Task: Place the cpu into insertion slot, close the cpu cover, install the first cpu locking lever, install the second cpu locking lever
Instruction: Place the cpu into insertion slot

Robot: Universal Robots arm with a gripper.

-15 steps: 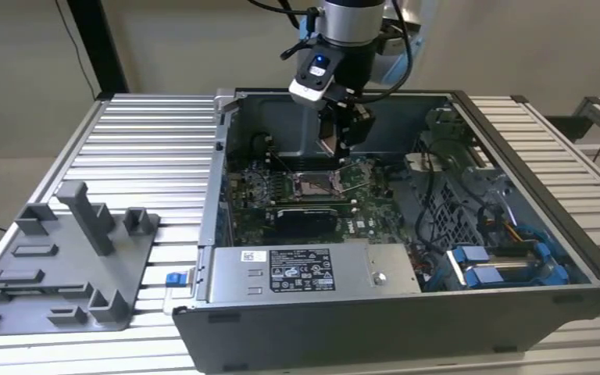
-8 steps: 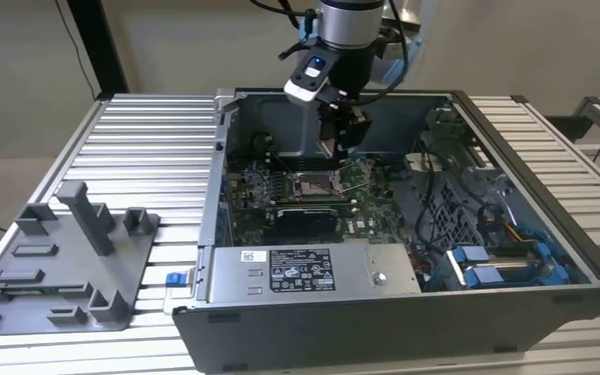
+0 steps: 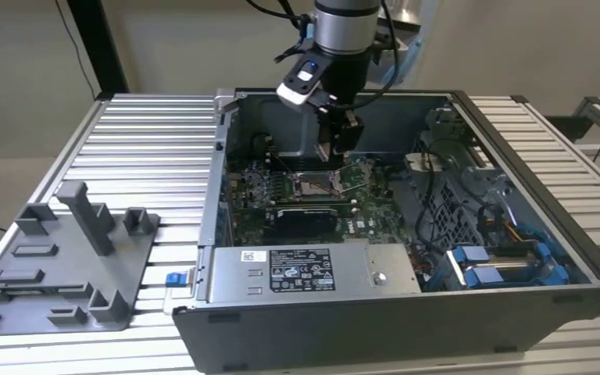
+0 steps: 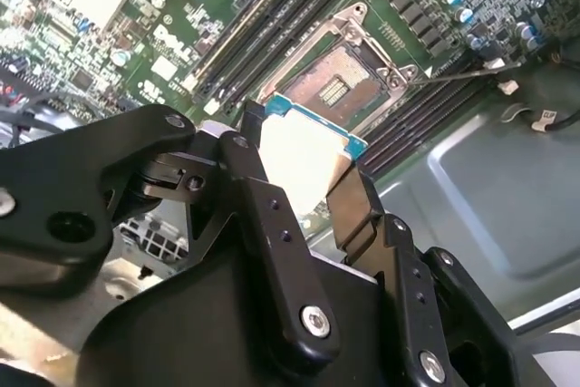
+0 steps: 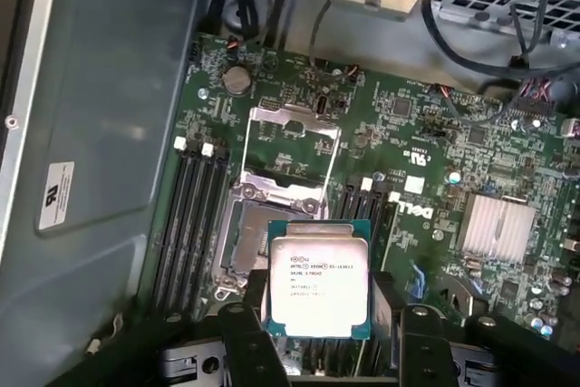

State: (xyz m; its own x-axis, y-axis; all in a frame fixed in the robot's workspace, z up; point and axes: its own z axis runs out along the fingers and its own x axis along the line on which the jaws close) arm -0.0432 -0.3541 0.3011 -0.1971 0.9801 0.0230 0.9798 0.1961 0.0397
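Note:
My gripper (image 5: 319, 307) is shut on the cpu (image 5: 319, 283), a small square chip with its silver-grey top face toward the first wrist camera. In the second wrist view the cpu (image 4: 304, 156) sits between the black fingers (image 4: 272, 215) of the gripper (image 4: 304, 174). It hangs above the green board, close beside the insertion slot (image 5: 241, 242). The slot (image 4: 340, 88) lies bare with its tan contact field showing. The cpu cover (image 5: 292, 113) is swung open beyond the slot. A thin metal lever (image 4: 453, 73) juts out from the slot's side. In the exterior view the gripper (image 3: 340, 152) hovers just behind the slot (image 3: 312, 184).
The open computer case (image 3: 383, 328) surrounds the board, with a power supply (image 3: 311, 269) at the front and blue drive brackets (image 3: 498, 266) at the exterior view's right. Memory slots (image 5: 186, 215) and a finned heatsink (image 5: 494, 224) flank the slot. A grey fixture tray (image 3: 60, 266) lies outside.

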